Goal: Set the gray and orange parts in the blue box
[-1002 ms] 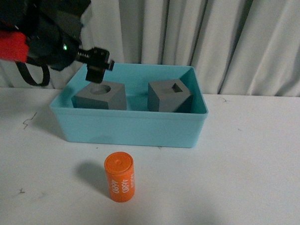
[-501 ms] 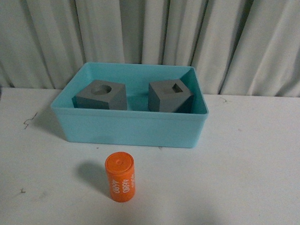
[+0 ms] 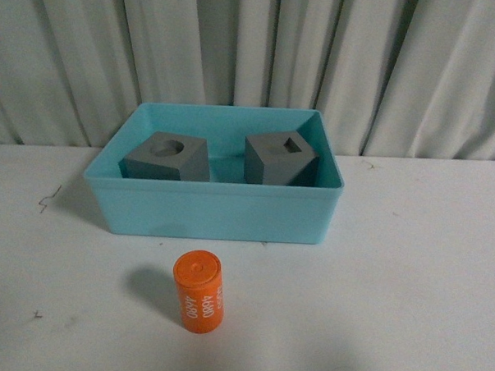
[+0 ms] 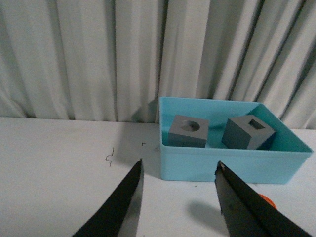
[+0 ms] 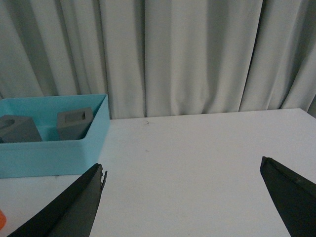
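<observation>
- Front view: one blue box [image 3: 214,209] near the table [image 3: 424,275] back edge holds two gray cubes [image 3: 166,159], apart.
- One orange cylinder [image 3: 198,291] stands upright before the box.
- Left gripper [image 4: 177,165] and right gripper [image 5: 182,164]: jaws spread.

The left arm is gone from the front view. A second ago it hangs over the far left corner of the blue box [image 3: 213,210], its black tip just above the gray cube with the round recess [image 3: 166,158]. Half a second ago only a dark sliver shows at the left edge; now that has vanished too. The curtain [image 3: 72,55] behind is uncovered. The left gripper [image 4: 178,164] sits back over the worktop [image 4: 54,158], jaws spread apart.
</observation>
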`<move>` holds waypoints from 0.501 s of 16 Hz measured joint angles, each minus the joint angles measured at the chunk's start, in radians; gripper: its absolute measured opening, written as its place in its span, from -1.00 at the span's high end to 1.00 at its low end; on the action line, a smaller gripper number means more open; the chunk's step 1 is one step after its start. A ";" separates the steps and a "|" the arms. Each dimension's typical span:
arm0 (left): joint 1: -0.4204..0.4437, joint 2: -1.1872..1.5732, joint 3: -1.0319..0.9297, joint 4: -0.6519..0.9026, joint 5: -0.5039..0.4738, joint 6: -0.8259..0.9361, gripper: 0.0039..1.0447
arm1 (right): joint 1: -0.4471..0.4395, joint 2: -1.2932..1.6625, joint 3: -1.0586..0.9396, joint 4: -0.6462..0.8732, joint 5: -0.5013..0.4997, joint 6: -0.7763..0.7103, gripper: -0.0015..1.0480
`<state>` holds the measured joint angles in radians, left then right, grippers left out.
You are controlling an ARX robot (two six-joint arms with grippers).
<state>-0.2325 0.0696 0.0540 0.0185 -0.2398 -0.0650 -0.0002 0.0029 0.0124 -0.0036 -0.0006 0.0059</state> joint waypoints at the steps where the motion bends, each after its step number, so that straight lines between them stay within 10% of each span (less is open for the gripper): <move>1: 0.023 -0.006 0.000 -0.007 0.032 0.021 0.32 | 0.000 0.000 0.000 0.001 0.000 0.000 -0.87; 5: 0.191 -0.065 -0.043 -0.019 0.205 0.047 0.98 | 0.000 0.000 0.000 0.000 0.000 0.000 -0.87; 8: 0.229 -0.063 -0.043 -0.022 0.240 0.050 0.97 | 0.000 0.000 0.000 0.000 0.000 0.000 -0.87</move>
<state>-0.0032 0.0071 0.0109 -0.0032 0.0006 -0.0151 -0.0002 0.0025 0.0124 -0.0036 -0.0006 0.0059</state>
